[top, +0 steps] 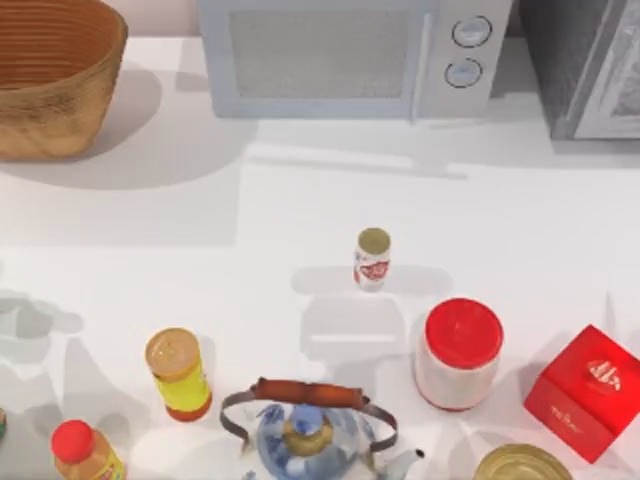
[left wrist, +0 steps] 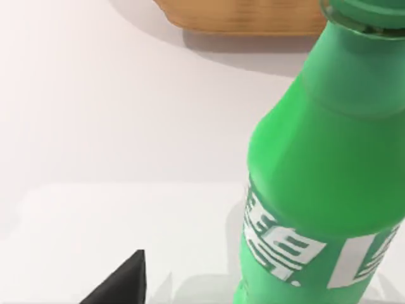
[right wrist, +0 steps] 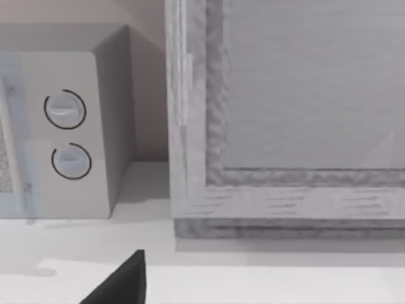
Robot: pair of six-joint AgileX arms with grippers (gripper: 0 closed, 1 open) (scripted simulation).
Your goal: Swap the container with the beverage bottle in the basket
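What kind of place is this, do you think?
Probably a kitchen counter, rendered in simulation: a white microwave oven with two round dials stands at the back, with a blue-and-white porcelain teapot and a red-lidded white jar on the white countertop.

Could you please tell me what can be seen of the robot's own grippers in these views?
Very little: each wrist view shows one matte black, pointed, wedge-shaped finger tip, the left gripper's finger and the right gripper's finger. No cables or markings are visible on either.
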